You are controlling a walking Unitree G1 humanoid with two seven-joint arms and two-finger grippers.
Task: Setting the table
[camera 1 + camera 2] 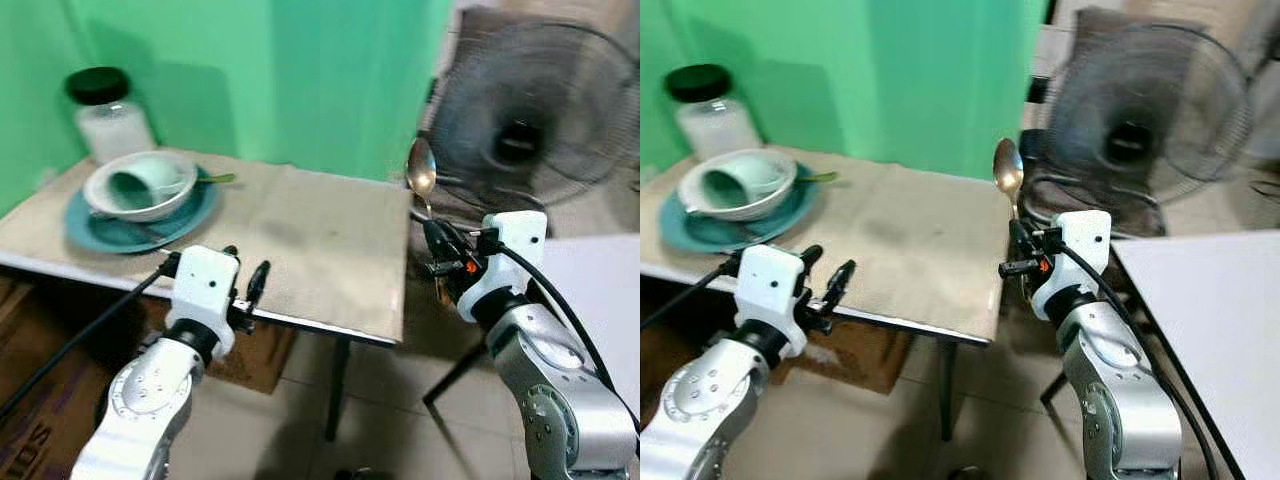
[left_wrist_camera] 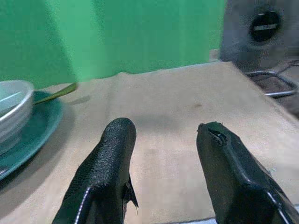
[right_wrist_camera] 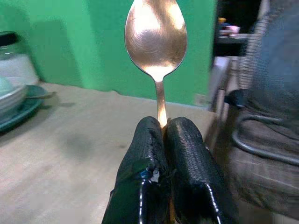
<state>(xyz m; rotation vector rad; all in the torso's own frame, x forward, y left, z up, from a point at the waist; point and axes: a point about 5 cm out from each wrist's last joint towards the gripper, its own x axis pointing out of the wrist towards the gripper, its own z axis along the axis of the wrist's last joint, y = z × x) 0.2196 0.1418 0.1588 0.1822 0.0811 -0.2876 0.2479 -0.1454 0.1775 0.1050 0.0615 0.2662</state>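
The right gripper (image 3: pixel 163 128) has its two fingers pressed together on the handle of a spoon (image 3: pixel 156 39), pinching it near the middle of the stem so the bowl stands upright above the fingertips. The spoon is thin metal: light, stiff and likely slick, so a narrow pinch like this could let it swivel or slip if knocked. Judged from here, the hold near the middle of the handle should steady it, and the present grip looks firm enough for a short carry.

The left gripper (image 2: pixel 161 140) hovers with its fingers spread and nothing between them, just over the near edge of the table (image 1: pixel 300 240).

The spoon sits beside the table's right edge, off its corner, so the tabletop lies to its left. Ahead of the left gripper there is open cloth, plenty of room to lay the spoon down flat.

Farther off, to the left of both grippers, a bowl (image 1: pixel 140 185) rests on a plate (image 1: pixel 105 232), with a jar (image 1: pixel 108 115) behind them against the green wall.

Behind the right gripper stands a fan (image 1: pixel 525 120), close enough that a wide swing rightward looks risky.
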